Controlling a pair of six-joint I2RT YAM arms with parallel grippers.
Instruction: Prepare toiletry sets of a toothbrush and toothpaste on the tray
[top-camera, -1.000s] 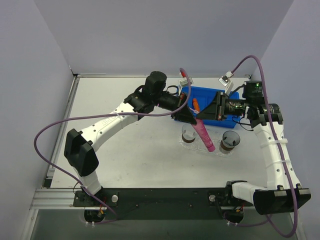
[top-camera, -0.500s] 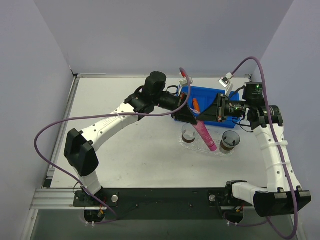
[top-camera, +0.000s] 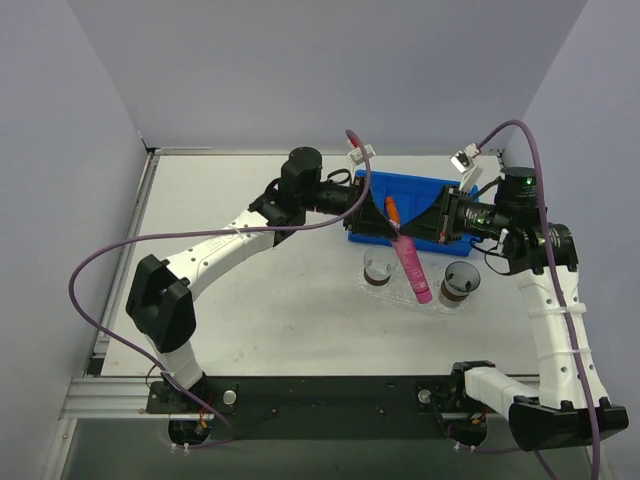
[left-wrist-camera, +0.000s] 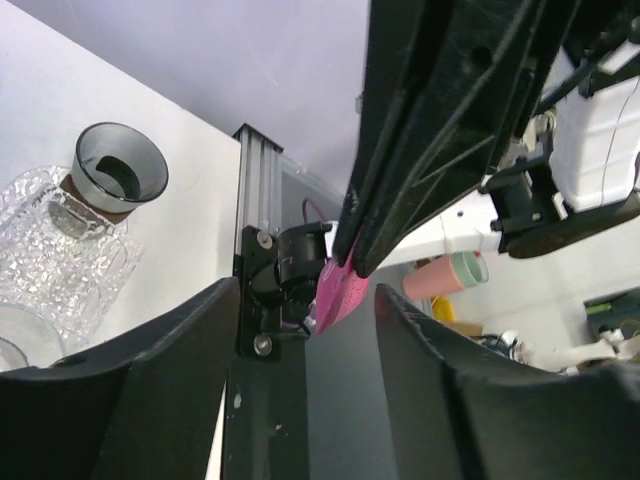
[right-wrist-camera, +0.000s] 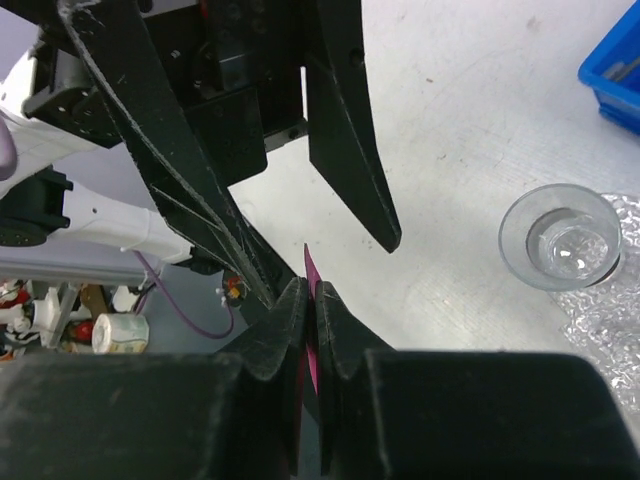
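handover step, mid frame: right gripper (right-wrist-camera: 308, 288) clamped on the pink toothpaste (top-camera: 412, 268) over the tray (left-wrist-camera: 60, 255); left gripper (left-wrist-camera: 308, 295) apart. next, probably left closes on it, then right releases.

My overhead camera sits high behind the arm bases (top-camera: 190, 395) and tilts down and forward. The bases line the bottom edge, the table (top-camera: 280, 320) fills the middle and the back wall (top-camera: 330, 70) the top. It stands well back and takes in the whole workspace.

The left wrist camera is very close and rolled well over. It sights between the left fingers (left-wrist-camera: 130, 400) along the lower edge, with the tray (left-wrist-camera: 50, 260) at far left.

The right wrist camera looks obliquely past the right fingers (right-wrist-camera: 285, 335) at bottom centre, with the table at upper right.

The two wrist views face each other, and all three views share the magenta toothpaste tube (top-camera: 412, 265).
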